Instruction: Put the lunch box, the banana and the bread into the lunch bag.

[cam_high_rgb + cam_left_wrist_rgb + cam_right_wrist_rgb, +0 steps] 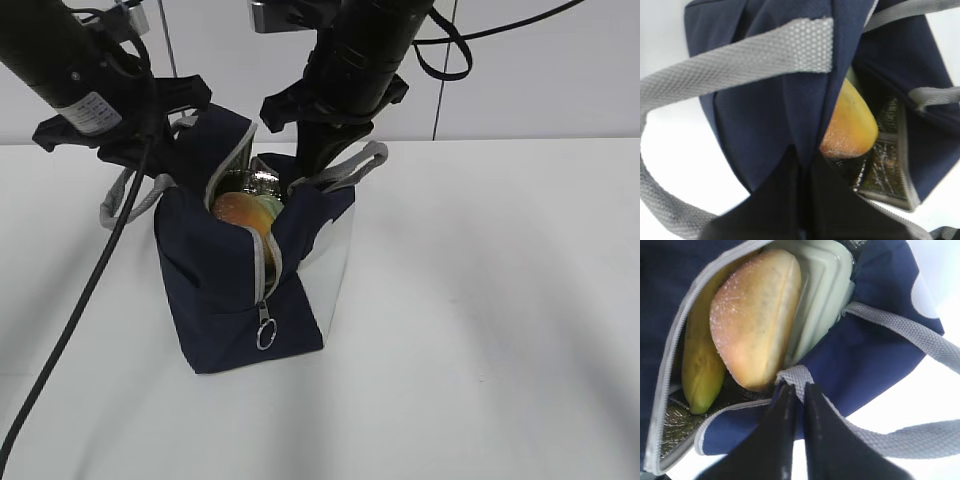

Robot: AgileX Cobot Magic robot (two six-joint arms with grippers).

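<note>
White counter (480, 300); both pincers clamp lunch bag (235, 290) rims, left (802, 170) and right (795, 395); bread (757, 315) lies lengthwise just beyond my right pincer.

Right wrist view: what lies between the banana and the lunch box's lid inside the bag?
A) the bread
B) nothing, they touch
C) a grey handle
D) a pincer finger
A: the bread sits in the lunch bag with the banana on one side and the sage-green lunch box lid on the other.
</note>
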